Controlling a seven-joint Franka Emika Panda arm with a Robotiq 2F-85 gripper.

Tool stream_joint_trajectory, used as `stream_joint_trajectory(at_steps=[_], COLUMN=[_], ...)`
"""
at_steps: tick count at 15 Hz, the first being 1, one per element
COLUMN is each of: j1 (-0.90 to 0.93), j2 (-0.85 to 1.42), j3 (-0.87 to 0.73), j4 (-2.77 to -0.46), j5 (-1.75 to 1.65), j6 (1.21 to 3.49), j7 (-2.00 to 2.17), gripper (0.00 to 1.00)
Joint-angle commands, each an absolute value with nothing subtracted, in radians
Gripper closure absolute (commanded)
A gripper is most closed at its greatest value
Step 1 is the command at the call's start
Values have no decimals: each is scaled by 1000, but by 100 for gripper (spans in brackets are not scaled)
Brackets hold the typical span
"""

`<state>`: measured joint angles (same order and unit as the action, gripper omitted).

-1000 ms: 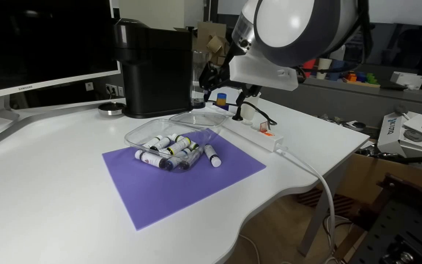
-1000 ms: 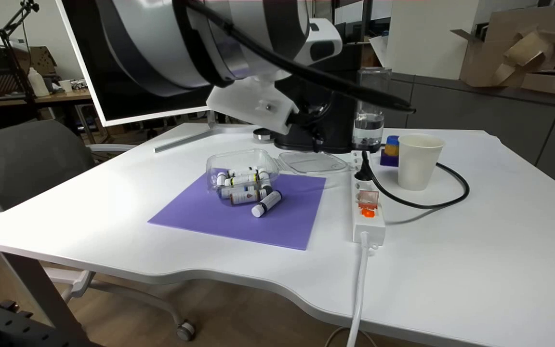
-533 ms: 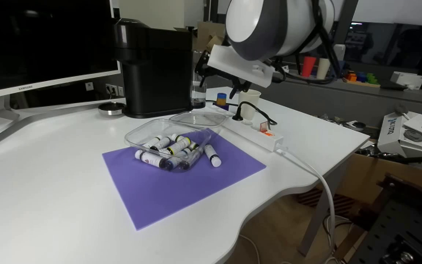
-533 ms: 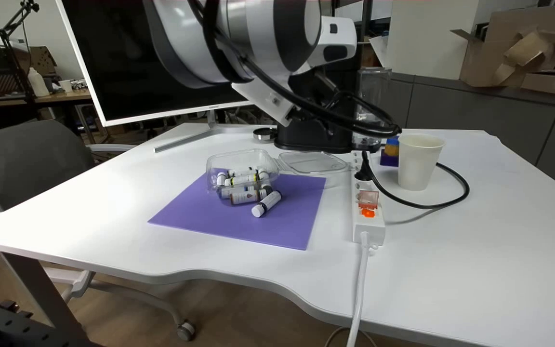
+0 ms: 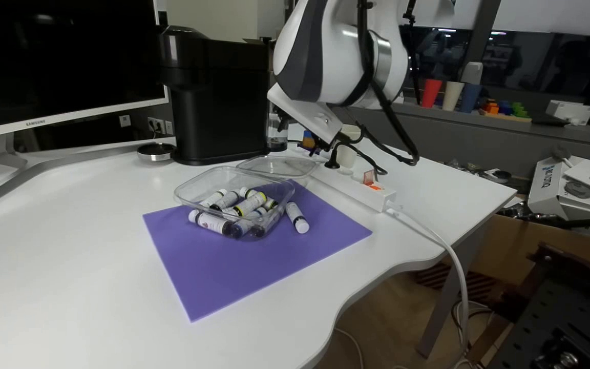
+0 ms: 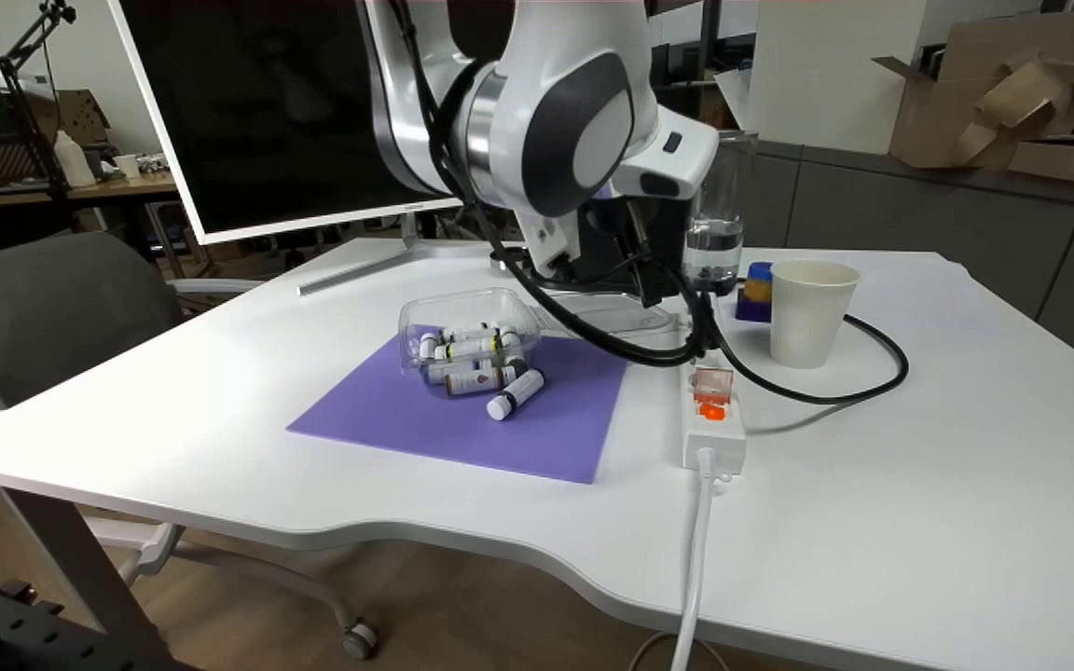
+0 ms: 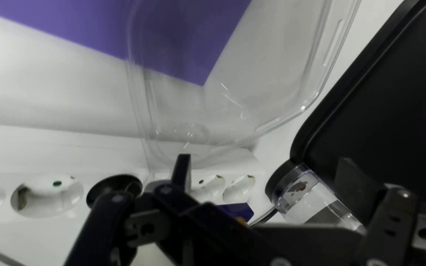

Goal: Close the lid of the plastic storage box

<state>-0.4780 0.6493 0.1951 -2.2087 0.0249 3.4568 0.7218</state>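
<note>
On my bench (image 5: 69,287) the plastic storage box (image 6: 472,306) stands uncovered, its lid (image 5: 277,165) laid back and my pincer (image 7: 265,166) parted near it.
In an exterior view the purple mat (image 5: 246,277) spreads out, the box sitting across its eleven o'clock edge and the lid reaching from the box towards two o'clock. In my wrist view the lid fills twelve o'clock; my fingers (image 7: 181,170) stand wide apart at seven and four, and whether either touches it I cannot tell. Small bottles (image 5: 250,204) lie in the box, another bottle (image 5: 297,218) beside it on the mat.
</note>
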Motion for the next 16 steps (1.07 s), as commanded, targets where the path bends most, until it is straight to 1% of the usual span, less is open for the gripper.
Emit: stream_joint_trajectory(at_steps=[1,6,9,14,15,16], j1=[-521,-554,-578,-569,-564,-563], j2=[721,759,740,659,728,714], j3=[257,301,333,336,331,332], j4=[-2125,-2086,-2118,-2245,-2165,-2188], j5=[123,196,209,212,210,207], j6=[3435,3389,3367,3457,3436,3453], j7=[732,723,699,650,653,652], gripper=[0,0,0,0,0,0])
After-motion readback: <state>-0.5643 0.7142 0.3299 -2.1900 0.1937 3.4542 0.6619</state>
